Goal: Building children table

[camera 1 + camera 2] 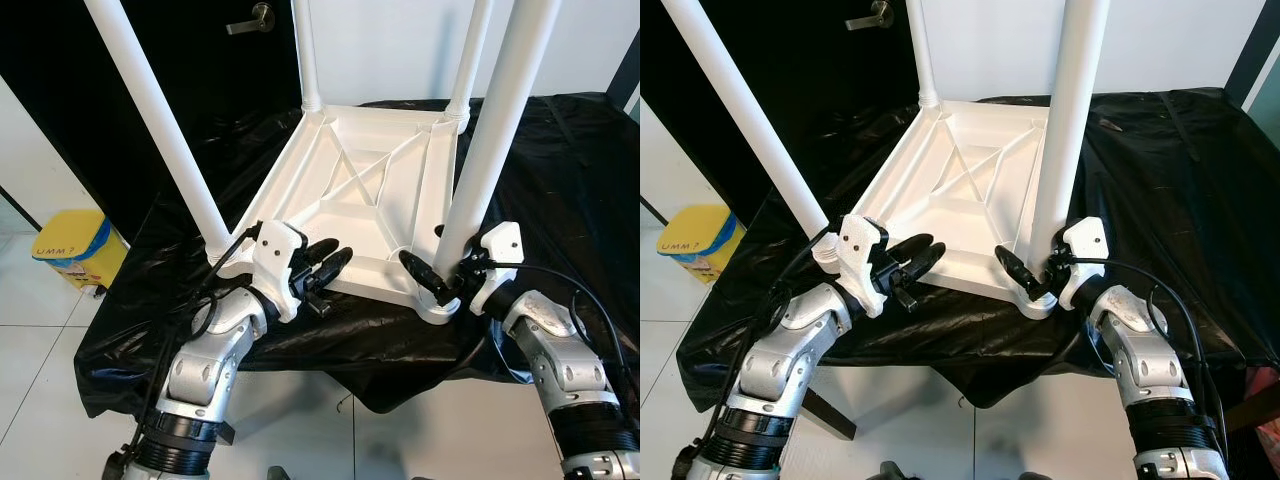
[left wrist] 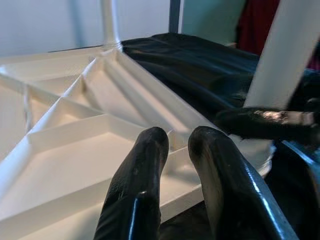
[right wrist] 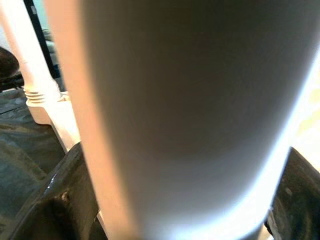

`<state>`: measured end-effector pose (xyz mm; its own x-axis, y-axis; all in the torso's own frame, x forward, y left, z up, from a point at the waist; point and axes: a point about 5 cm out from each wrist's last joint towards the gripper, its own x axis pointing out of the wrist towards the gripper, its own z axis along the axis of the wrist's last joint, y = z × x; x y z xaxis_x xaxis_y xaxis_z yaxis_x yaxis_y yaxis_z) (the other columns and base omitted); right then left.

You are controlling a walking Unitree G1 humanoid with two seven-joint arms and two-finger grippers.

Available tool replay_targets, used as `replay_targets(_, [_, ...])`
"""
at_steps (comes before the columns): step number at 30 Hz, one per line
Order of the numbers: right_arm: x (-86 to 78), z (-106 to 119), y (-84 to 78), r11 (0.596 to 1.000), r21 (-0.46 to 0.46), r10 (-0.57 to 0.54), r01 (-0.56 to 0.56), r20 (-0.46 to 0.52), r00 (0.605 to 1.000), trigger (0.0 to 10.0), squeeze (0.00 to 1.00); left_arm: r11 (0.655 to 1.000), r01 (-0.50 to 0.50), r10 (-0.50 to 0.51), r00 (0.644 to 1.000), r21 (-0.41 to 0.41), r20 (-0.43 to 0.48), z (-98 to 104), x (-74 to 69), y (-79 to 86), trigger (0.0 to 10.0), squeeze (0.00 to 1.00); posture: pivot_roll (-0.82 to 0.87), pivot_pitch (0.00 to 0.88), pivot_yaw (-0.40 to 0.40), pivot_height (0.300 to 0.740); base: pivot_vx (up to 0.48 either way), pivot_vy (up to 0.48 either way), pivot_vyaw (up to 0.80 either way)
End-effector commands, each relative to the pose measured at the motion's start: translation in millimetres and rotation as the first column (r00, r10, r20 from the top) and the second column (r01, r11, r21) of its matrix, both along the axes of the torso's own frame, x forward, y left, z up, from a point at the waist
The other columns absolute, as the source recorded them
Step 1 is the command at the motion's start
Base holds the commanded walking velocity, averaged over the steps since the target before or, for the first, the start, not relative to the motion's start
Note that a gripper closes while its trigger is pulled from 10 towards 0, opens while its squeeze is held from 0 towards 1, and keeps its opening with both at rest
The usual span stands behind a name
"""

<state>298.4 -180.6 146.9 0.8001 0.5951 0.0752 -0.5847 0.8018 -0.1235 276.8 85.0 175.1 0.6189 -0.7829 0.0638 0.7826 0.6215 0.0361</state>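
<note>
— Left gripper (image 1: 335,262) first: where do you have it?

— Your left gripper sits at the near edge of the upturned tabletop (image 1: 345,205), its two black fingers (image 2: 135,190) drawn close together with a narrow gap and nothing between them, tips lying over the rim. You can see that best from the left wrist, where the fingers point across the ribbed white underside.

— And the table itself?

— It lies upside down on a black sheet (image 1: 560,190) covering a stand, with four white legs rising from its corners. The near-left leg (image 1: 160,120) leans out past your left wrist; the far-left leg (image 1: 306,50) and far-right leg (image 1: 472,55) stand at the back.

— Right side?

— Your right gripper (image 1: 445,275) is clasped round the base of the near-right leg (image 1: 495,130), a finger on either side, just above the corner socket. From the right wrist the leg (image 3: 190,110) is a blurred white column between the dark fingers, with the near-left leg's threaded collar behind it.

— Anything around you?

— A yellow bin (image 1: 72,248) sits on the tiled floor to your left. Behind the table there's a dark door with a lever handle (image 1: 252,18). Cables loop off both wrists, close to the sheet's front edge.
</note>
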Motion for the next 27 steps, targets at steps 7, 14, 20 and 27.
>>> replay_targets(7, [1.6, 1.6, 1.1, 1.000, -0.001, 0.024, -0.024, 0.010, 1.000, 10.0, 0.00, 0.957, 0.288, -0.289, 0.957, -0.024, -0.035, -0.7, -14.6, -10.4, 10.0, 0.00, -0.15, 0.014, 0.059, 0.740, 0.000, 0.000, 0.00])
replay_targets(14, [1.0, 1.1, 0.1, 1.000, -0.004, 0.027, -0.027, 0.009, 1.000, 10.0, 0.00, 0.941, 0.338, -0.338, 0.940, -0.004, -0.052, -3.7, -20.2, -12.2, 10.0, 0.00, -0.15, 0.018, 0.060, 0.740, 0.000, 0.000, 0.00])
replay_targets(20, [1.1, 0.1, -0.9, 1.000, -0.010, 0.028, -0.028, 0.007, 1.000, 10.0, 0.00, 0.900, 0.435, -0.430, 0.898, 0.040, -0.100, -10.8, -32.5, -14.0, 10.0, 0.00, -0.15, 0.020, 0.062, 0.740, 0.000, 0.000, 0.00])
replay_targets(27, [1.2, -1.2, -0.7, 1.000, -0.011, 0.026, -0.026, 0.006, 1.000, 10.0, 0.00, 0.859, 0.510, -0.500, 0.854, 0.046, -0.143, -13.9, -42.5, -15.9, 10.0, 0.00, -0.16, 0.019, 0.068, 0.740, 0.000, 0.000, 0.00])
